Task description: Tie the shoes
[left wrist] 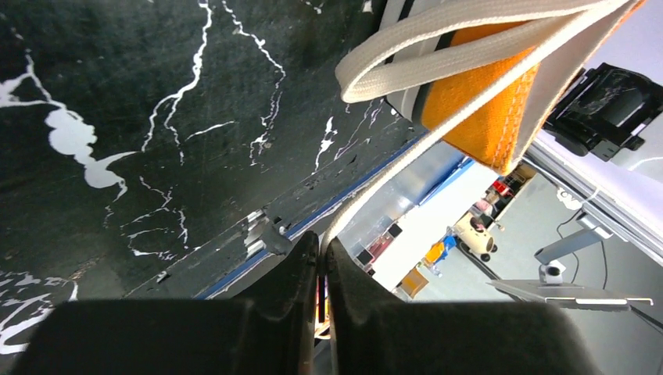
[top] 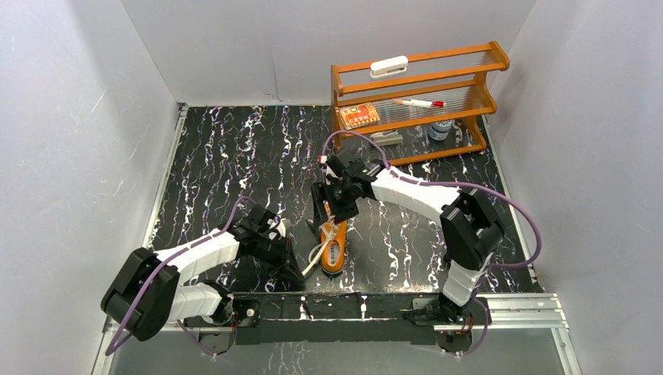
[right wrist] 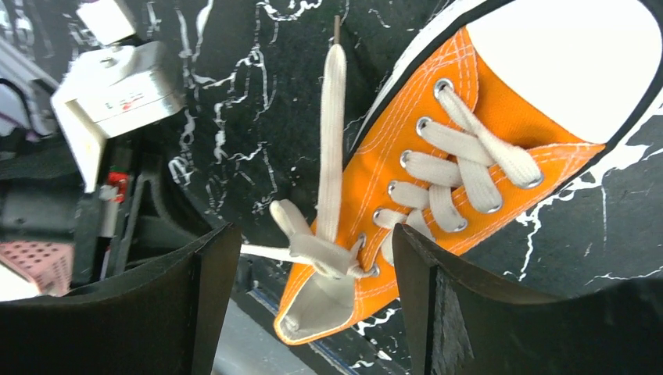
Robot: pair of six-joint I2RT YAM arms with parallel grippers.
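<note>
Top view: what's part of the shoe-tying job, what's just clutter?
Job: orange sneaker, its white laces, left gripper shut on a lace, right gripper open above the shoe.
Clutter: wooden shelf, marker, orange box, small jar.

Overhead, 2 close wrist views, sneaker [top: 334,248] shared

Left arm [top: 195,251], right arm [top: 414,190]: white shells, black joints, purple cable [top: 536,226] each. Left tool [left wrist: 322,242], right tool [right wrist: 313,234]: black wedge fingers. Black base rail [top: 344,306], lower centre.
</note>
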